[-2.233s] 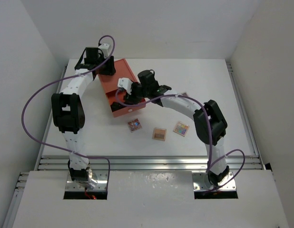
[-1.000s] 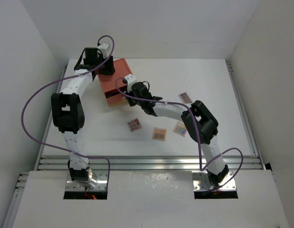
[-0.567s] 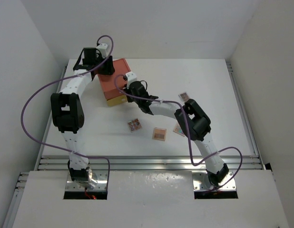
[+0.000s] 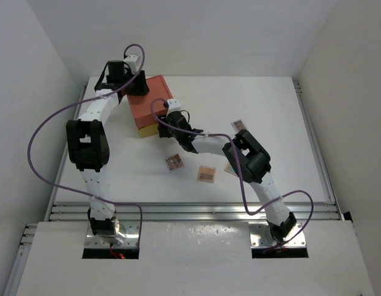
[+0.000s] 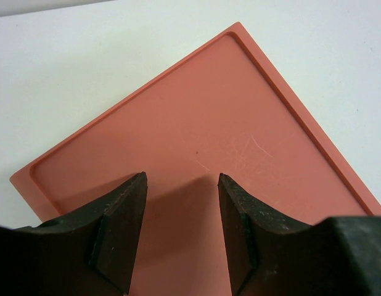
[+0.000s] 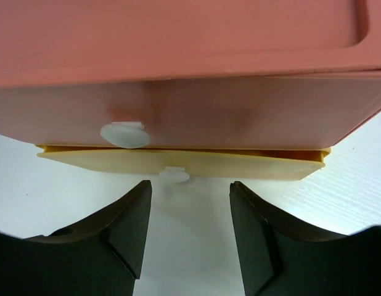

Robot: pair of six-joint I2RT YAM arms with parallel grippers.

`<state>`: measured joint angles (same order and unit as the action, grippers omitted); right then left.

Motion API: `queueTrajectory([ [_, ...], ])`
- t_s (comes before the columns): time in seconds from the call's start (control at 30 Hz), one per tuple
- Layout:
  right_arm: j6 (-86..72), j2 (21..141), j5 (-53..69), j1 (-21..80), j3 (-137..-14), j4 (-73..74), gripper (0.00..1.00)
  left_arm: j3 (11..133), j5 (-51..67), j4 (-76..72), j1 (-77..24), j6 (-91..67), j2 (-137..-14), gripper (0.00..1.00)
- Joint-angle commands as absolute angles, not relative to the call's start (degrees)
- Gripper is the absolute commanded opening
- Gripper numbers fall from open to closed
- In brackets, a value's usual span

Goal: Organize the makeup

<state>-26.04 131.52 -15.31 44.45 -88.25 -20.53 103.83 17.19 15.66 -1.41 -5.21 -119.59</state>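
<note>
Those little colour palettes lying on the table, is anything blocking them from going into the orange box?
Probably yes: the drawers of the orange box look shut. The right claw hangs open before the orange drawer front and the yellow drawer beneath it, both pushed in. No open slot shows for the palettes.

From above, one eyeshadow palette (image 4: 228,168) lies mostly hidden under the right arm (image 4: 249,159), only a corner showing; the pans of the three other palettes (image 4: 174,162) (image 4: 206,174) (image 4: 240,125) are too small to tell apart; the right gripper (image 4: 164,123) covers part of the drawer box's (image 4: 150,106) front; in the left wrist view the box lid runs off the right and bottom edges; in the right wrist view it runs off the top and sides, and the yellow drawer's (image 6: 252,165) knob (image 6: 175,174) is blurred.
</note>
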Motion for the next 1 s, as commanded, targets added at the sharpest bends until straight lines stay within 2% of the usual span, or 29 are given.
queueTrajectory([
  [0.0,-28.1,132.5,-15.6,45.0,-90.9,-21.7,0.54,102.8,17.4,24.9,-1.1,-7.8,-124.5,0.56],
  [0.53,-31.5,139.2,-23.9,46.4,-100.8,-19.7,0.54,103.9,18.5,25.9,-1.7,-8.9,-126.0,0.56],
  [0.7,-32.6,140.6,-24.7,46.4,-101.8,-18.0,0.52,103.9,18.5,25.9,-1.7,-8.9,-126.0,0.56],
  [0.8,-32.6,141.1,-25.0,46.3,-102.0,-18.5,0.43,103.9,18.5,25.9,-1.7,-8.9,-126.0,0.56],
  [0.9,-32.6,141.1,-25.8,46.3,-101.5,-19.0,0.29,104.4,18.5,25.9,-1.7,-8.9,-126.6,0.56],
  [0.97,-32.8,141.2,-25.8,46.1,-101.3,-19.2,0.24,104.4,18.5,25.9,-1.7,-8.9,-126.6,0.56],
])
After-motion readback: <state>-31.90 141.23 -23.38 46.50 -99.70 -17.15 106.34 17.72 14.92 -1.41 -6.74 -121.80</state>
